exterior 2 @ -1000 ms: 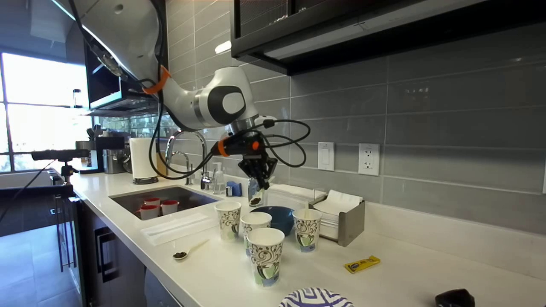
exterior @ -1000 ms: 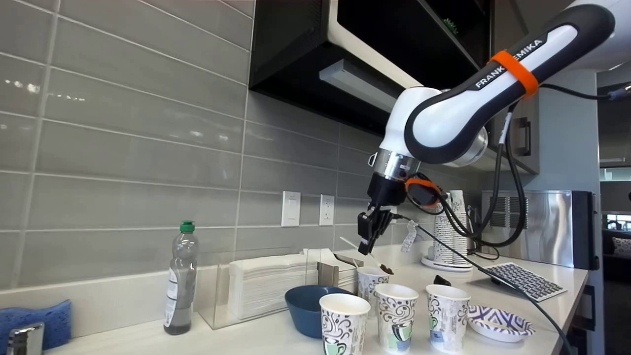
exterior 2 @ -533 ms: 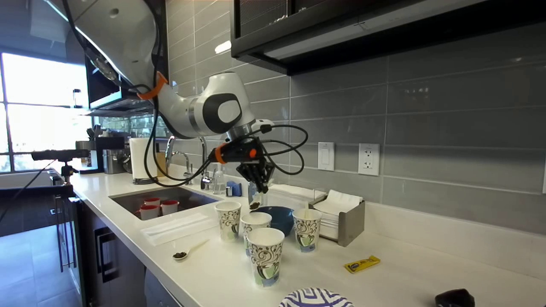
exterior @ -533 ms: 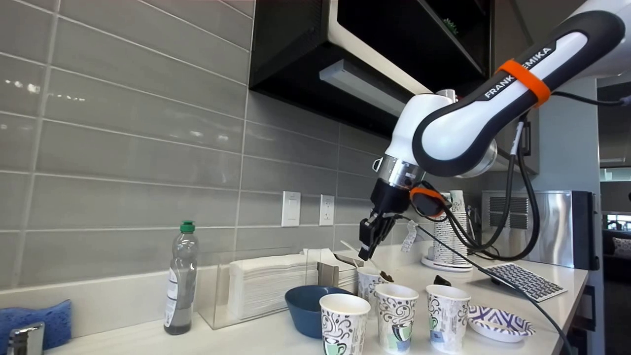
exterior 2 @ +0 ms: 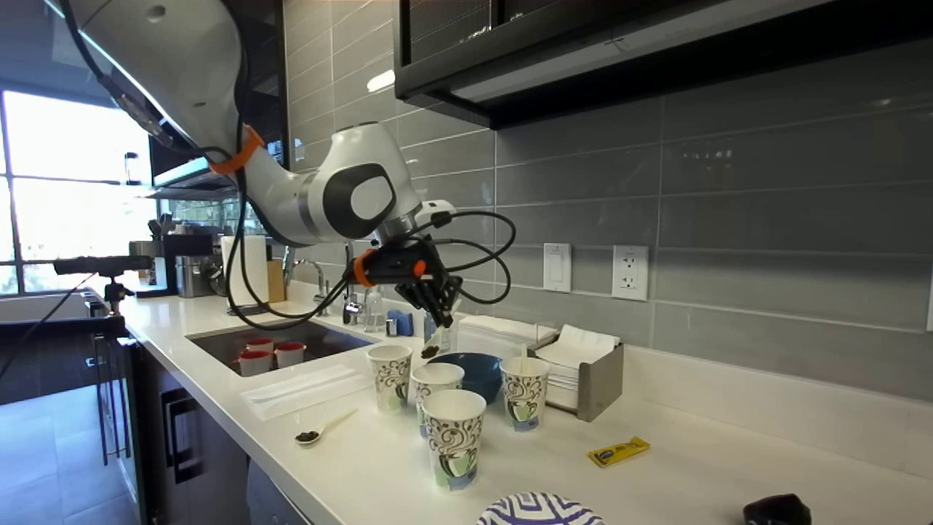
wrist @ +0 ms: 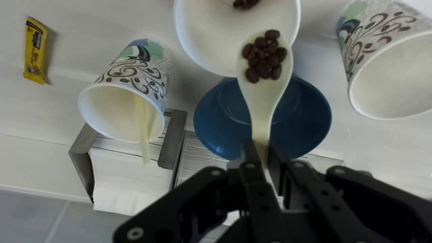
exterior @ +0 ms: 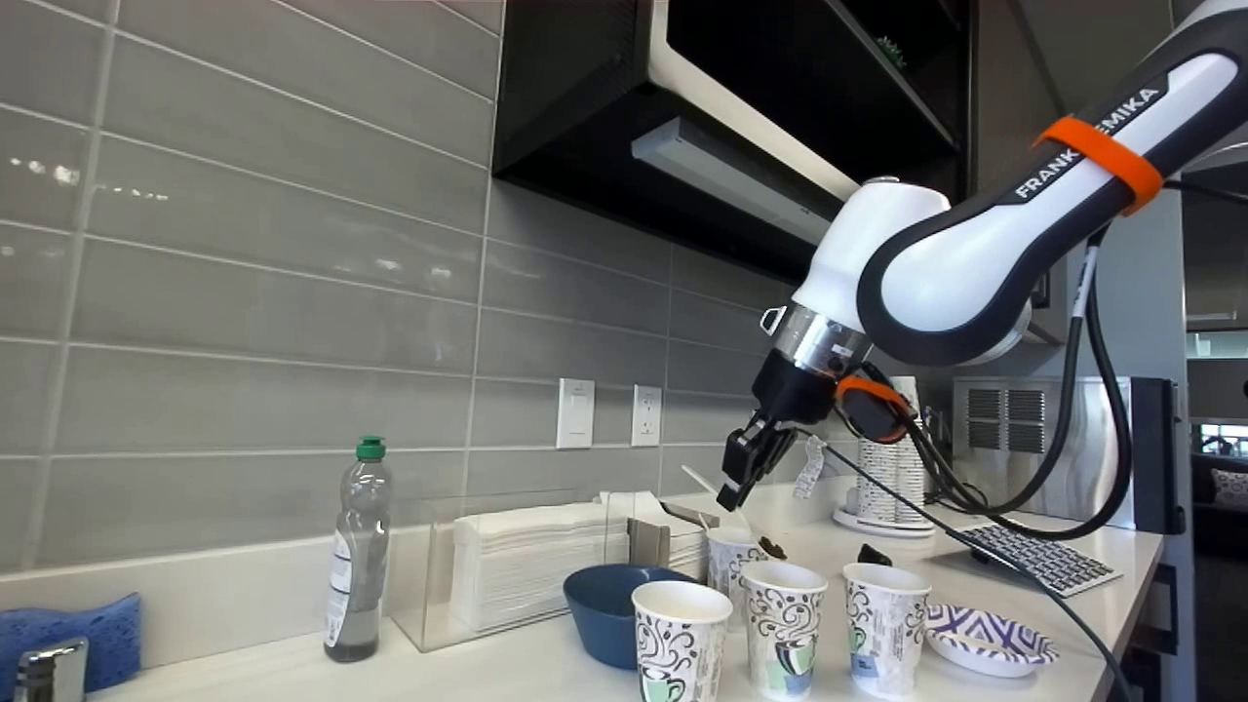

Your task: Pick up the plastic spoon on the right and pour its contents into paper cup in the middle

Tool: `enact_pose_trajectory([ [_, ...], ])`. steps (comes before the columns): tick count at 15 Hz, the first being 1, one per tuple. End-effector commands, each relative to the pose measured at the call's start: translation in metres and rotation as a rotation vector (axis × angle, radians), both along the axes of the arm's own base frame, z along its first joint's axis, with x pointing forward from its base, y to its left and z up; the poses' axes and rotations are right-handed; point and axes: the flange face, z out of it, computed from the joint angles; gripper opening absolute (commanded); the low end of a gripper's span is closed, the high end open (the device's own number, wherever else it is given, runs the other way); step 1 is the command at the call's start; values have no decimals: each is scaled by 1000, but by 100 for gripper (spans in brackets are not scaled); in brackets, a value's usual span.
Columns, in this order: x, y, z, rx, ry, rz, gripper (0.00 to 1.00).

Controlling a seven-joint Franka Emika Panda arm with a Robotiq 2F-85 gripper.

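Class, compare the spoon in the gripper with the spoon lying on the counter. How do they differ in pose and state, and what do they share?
1. The held spoon is clamped in the gripper; the loose spoon has nothing gripping it.
2. The held spoon hangs in the air, its loaded end tilted downward; the loose spoon rests on the counter.
Shared: both are pale and carry dark contents.

Window (exterior 2: 65, 226), far left of the bowl (exterior 2: 481, 375) in an exterior view: overexposed. Tiled wall (exterior: 273, 322) above the bowl: glare spots in both exterior views. In the wrist view I note soft shadow beside the packet (wrist: 34, 50), left of the bowl; my hand (wrist: 261, 154), before the bowl's lower rim, is blurred.
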Motion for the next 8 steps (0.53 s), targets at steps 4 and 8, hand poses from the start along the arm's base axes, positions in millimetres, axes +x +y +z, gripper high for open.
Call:
enact_pose_trajectory([
  [4, -21, -10, 6, 7, -115, -33, 3],
  [8, -23, -16, 6, 11, -156, -49, 3],
])
